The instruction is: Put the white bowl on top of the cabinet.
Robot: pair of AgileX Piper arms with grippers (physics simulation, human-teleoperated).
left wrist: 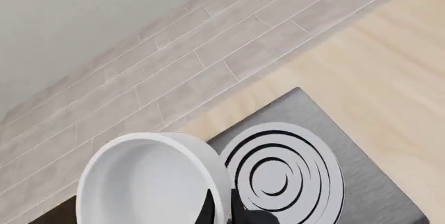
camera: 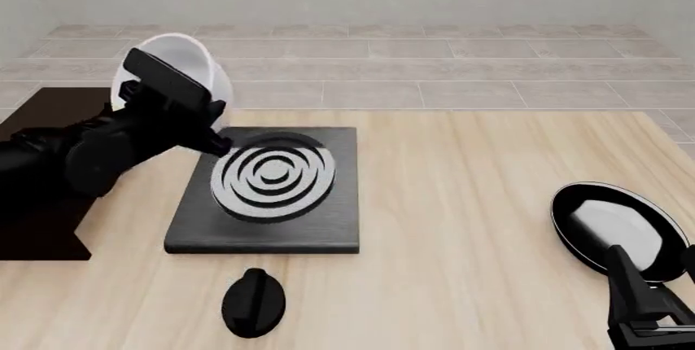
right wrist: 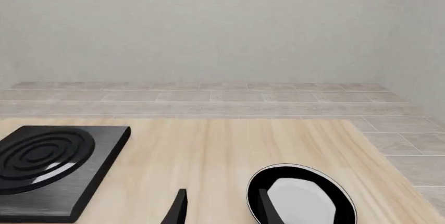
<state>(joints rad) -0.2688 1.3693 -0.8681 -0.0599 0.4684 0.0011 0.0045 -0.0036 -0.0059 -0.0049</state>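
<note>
The white bowl (camera: 194, 59) is lifted and tilted above the table's left part, over the gap between the cabinet (camera: 49, 104) and the stove slab. My left gripper (camera: 208, 118) is shut on its rim. In the left wrist view the bowl (left wrist: 143, 182) fills the lower part with its opening toward the camera, and one dark finger (left wrist: 206, 211) is on its rim. A sliver of the cabinet (left wrist: 47, 214) shows beside it. My right gripper (camera: 652, 308) is open and empty at the front right; it also shows in the right wrist view (right wrist: 222, 211).
A flat black slab with white rings (camera: 272, 179) lies left of centre, also seen in the left wrist view (left wrist: 285, 174) and the right wrist view (right wrist: 49, 159). A black knob (camera: 253, 303) lies in front of it. A shallow black pan (camera: 617, 226) sits by the right gripper (right wrist: 303, 198).
</note>
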